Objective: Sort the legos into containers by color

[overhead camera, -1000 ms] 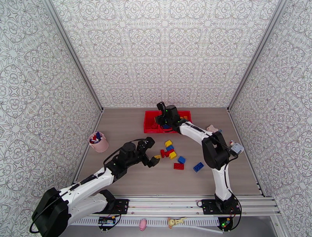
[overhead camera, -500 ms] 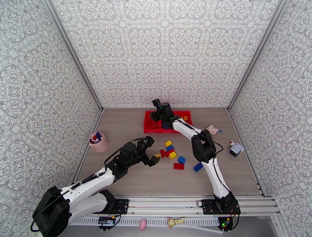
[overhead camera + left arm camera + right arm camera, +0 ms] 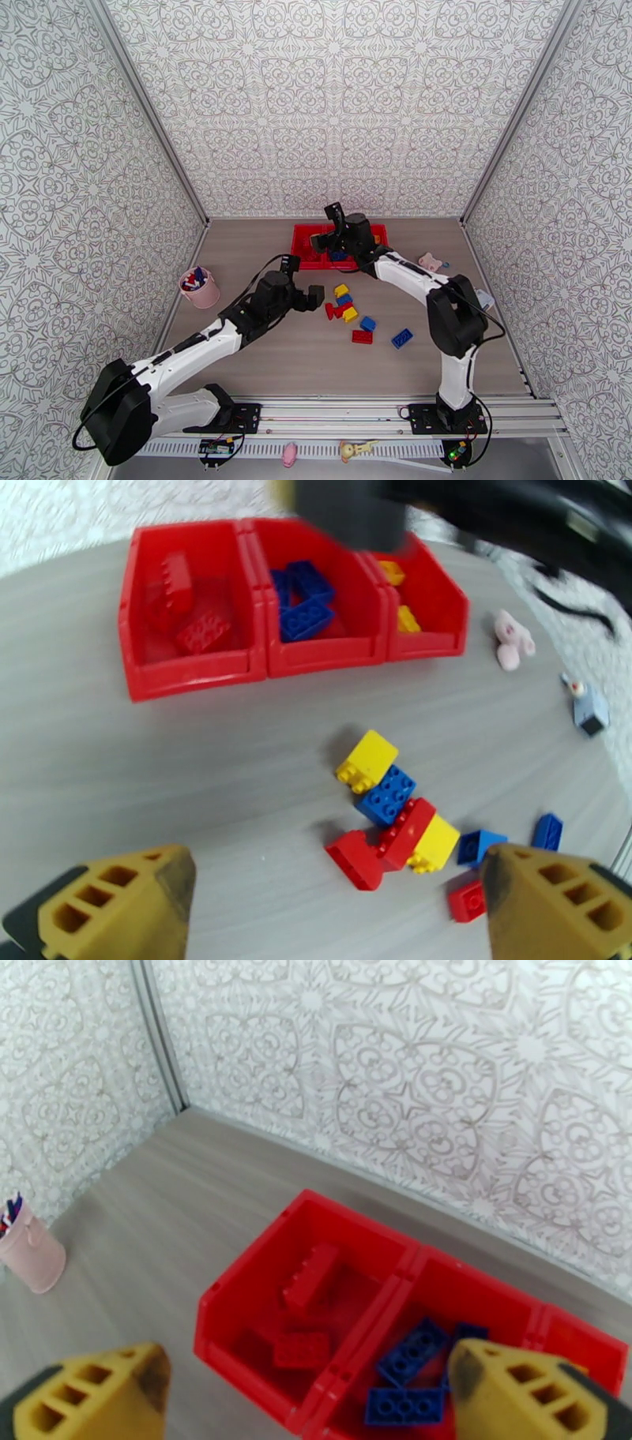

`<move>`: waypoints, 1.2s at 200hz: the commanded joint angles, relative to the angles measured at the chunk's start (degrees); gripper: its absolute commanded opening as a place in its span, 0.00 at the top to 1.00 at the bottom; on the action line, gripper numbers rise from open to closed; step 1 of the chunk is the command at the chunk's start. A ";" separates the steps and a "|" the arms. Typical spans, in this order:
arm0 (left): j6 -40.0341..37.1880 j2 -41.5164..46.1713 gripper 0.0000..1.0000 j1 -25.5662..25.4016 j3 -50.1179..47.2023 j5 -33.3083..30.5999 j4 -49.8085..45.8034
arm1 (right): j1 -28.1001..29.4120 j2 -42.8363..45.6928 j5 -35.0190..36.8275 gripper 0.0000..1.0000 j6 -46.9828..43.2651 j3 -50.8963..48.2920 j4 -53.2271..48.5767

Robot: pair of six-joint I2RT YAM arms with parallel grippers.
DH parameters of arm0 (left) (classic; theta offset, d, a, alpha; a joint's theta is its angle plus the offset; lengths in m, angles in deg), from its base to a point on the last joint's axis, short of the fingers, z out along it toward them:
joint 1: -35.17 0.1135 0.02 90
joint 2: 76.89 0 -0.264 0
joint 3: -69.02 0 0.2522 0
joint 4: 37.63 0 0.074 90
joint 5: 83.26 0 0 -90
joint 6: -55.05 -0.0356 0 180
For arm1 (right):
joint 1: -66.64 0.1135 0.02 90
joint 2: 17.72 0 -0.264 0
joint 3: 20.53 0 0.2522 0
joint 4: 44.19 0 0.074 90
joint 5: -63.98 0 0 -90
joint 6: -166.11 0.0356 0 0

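Pink plastic marks the far left: a small round cup (image 3: 199,288) with coloured bits poking out, well apart from everything else on the grey wood-grain table (image 3: 253,347). Next is the left gripper (image 3: 336,898), jaws spread wide and empty, hovering just left of the loose legos (image 3: 347,309). They form a huddle of yellow, blue and red bricks, with three more trailing off to the right. Behind them the containers (image 3: 303,257) stand near the back wall, with red bricks in the left bin, blue in the middle and yellow in the right. The right gripper (image 3: 308,1394) hangs over them, also wide and empty, its body covering much of the middle and right bins from above. Farther right lie a pink plush toy (image 3: 430,261) and a small grey block (image 3: 588,709).
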State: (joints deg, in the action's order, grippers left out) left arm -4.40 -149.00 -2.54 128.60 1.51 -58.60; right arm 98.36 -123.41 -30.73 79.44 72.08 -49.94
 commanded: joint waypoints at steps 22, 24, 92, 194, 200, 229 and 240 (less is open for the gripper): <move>13.50 -10.19 0.00 0.10 10.72 1.99 -17.91 | -1.62 14.43 3.17 0.00 -7.76 -14.92 1.02; 13.67 -10.75 0.00 0.05 11.31 2.25 -18.52 | -1.68 14.98 3.43 0.00 -7.93 -15.34 0.77; 15.83 -28.79 0.08 -0.55 24.77 13.75 -30.72 | -4.82 26.42 4.06 0.00 -5.47 -27.08 -4.19; 14.28 -38.56 0.29 0.34 31.06 15.67 -31.38 | -6.05 26.15 3.28 0.00 -5.71 -27.44 -4.76; 14.28 -38.83 0.31 0.36 31.16 15.52 -31.30 | -6.06 26.15 3.20 0.00 -5.71 -27.43 -4.76; 14.45 -40.03 0.38 0.54 31.67 15.62 -31.38 | -6.15 25.97 3.00 0.00 -5.57 -27.34 -4.76; 14.45 -40.40 0.39 0.54 31.76 15.60 -31.37 | -6.15 25.95 2.99 0.01 -5.55 -27.34 -4.81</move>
State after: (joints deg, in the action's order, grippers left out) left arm 10.89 -187.82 -2.43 158.39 16.19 -88.93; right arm 92.59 -97.18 -27.57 73.69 44.89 -54.01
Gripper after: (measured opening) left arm 0.624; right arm 0.995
